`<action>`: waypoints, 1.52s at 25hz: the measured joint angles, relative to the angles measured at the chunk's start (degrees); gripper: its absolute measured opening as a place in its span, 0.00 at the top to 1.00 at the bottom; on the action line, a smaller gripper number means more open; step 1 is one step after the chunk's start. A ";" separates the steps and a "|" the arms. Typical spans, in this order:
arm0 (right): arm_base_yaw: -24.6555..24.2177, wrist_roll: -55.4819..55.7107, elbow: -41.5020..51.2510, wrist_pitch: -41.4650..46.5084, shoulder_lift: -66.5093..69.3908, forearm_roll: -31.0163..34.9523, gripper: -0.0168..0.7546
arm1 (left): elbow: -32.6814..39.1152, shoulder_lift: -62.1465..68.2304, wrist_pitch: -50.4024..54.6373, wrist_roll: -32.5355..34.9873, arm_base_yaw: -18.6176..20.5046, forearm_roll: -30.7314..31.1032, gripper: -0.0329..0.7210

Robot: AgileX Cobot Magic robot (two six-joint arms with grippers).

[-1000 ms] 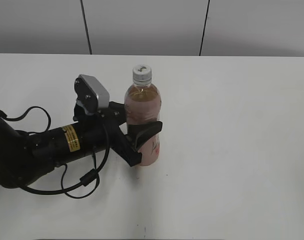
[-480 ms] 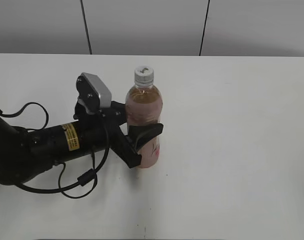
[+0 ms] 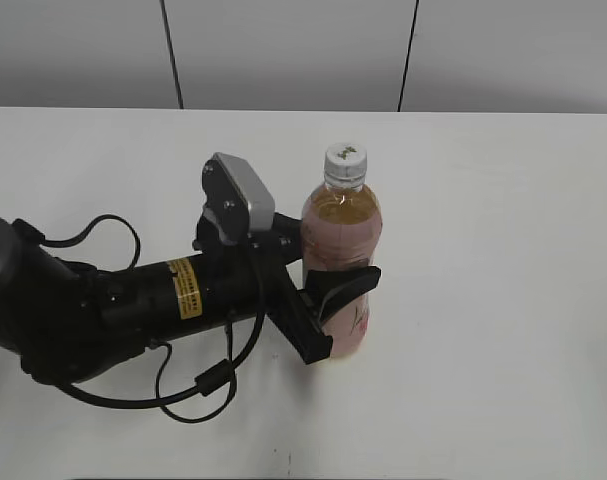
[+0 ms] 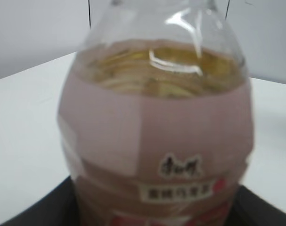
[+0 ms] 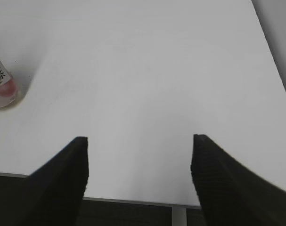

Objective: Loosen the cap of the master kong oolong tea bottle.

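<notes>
The left gripper (image 3: 335, 305) is closed around the lower body of the master kong oolong tea bottle (image 3: 340, 265), which stands upright on the white table (image 3: 483, 250). Its cap (image 3: 345, 159) is on top. Amber tea fills it to the shoulder. The right gripper (image 5: 139, 162) hangs open, well apart, over the table edge. Behind is a grey wall (image 3: 283, 50).

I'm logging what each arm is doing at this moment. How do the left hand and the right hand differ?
The left hand is shut on the bottle, clamped round its labelled body; the right hand is open and holds nothing. The left hand is over the table beside the upright bottle; the right hand hangs at the table's near edge, far from it. Both have black fingers.
</notes>
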 joint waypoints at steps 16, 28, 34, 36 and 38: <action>0.00 1.52 -4.00 -1.22 14.45 10.84 0.31 | -0.18 3.12 -2.08 0.14 -0.07 -1.73 0.44; 4.26 -5.80 -24.91 -3.41 61.58 23.80 0.38 | -0.20 3.12 -2.15 0.25 -0.07 -0.63 0.44; 17.25 0.54 -38.54 -3.52 77.85 21.45 0.38 | -0.36 3.12 -2.15 0.25 -0.07 0.24 0.44; 21.63 5.03 -42.59 -3.36 81.98 18.04 0.38 | -0.36 3.12 -2.15 0.20 -0.07 0.32 0.44; 25.34 9.46 -46.40 -2.91 85.74 15.21 0.38 | -0.41 3.18 -2.18 0.20 -0.07 0.37 0.44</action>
